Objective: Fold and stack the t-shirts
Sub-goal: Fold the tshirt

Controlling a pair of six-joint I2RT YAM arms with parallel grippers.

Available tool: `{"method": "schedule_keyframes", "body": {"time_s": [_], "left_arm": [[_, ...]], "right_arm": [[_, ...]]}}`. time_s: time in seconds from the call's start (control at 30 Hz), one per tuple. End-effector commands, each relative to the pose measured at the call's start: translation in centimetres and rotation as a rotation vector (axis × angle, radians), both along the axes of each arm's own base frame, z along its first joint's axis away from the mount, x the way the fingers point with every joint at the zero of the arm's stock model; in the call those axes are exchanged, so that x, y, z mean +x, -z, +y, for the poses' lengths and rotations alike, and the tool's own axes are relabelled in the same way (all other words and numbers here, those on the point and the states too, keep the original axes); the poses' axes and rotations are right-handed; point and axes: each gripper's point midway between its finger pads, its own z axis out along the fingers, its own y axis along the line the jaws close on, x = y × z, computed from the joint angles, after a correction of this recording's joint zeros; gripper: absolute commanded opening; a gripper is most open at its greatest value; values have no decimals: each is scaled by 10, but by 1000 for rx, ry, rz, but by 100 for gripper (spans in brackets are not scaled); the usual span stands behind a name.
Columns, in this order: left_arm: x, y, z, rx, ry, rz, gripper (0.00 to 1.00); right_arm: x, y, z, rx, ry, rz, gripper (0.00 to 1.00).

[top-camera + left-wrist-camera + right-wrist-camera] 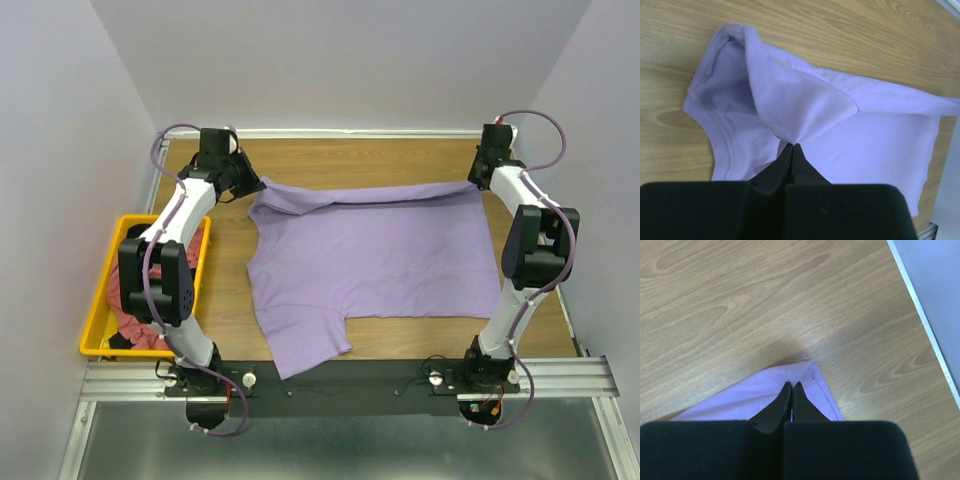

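One lavender t-shirt [370, 260] lies spread on the table [400, 160]. One red-pink t-shirt [125, 300] and one dark t-shirt [119, 341] sit in the one yellow bin [95, 325] at the left. Farther back, the left tool [791, 147] and right tool [792, 386], both pressed together, pinch the lavender t-shirt's far edge.

The lavender t-shirt [370, 260] lies spread on the table [400, 160], its far edge pinched by the left gripper [252, 187] and right gripper [477, 184].
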Motion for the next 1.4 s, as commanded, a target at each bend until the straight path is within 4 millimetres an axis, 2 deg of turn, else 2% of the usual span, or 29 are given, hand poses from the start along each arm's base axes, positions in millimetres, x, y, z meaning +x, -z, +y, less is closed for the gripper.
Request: {"method": "schedule_keyframes", "body": {"time_s": [0.0, 0.27, 0.47, 0.67, 0.73, 0.97, 1.07, 1.27, 1.33, 1.37], "left_arm": [[-12, -26, -7, -79, 15, -50, 0], [-35, -28, -19, -171, 46, -27, 0], [-51, -21, -21, -193, 43, -7, 0], [-61, 13, -19, -183, 35, 53, 0], [-62, 18, -19, -180, 34, 54, 0], [-81, 54, -17, -174, 29, 126, 0], [-82, 60, -12, -153, 14, 130, 0], [-94, 75, -14, -160, 26, 169, 0], [-99, 79, -15, -164, 32, 178, 0], [-103, 80, -15, -168, 34, 182, 3]], "right_arm": [[-10, -11, -5, 11, 32, -12, 1], [-17, -12, -6, 14, 44, -5, 1], [-34, -3, -6, 33, 78, 28, 2], [-60, 26, -8, 58, 140, 100, 2], [-66, 37, -11, 69, 157, 123, 2], [-73, 59, -15, 98, 179, 173, 2], [-76, 64, -17, 105, 196, 183, 3], [-80, 83, -22, 116, 219, 222, 16], [-79, 82, -17, 139, 204, 216, 29], [-78, 79, -15, 148, 195, 212, 40]]}}
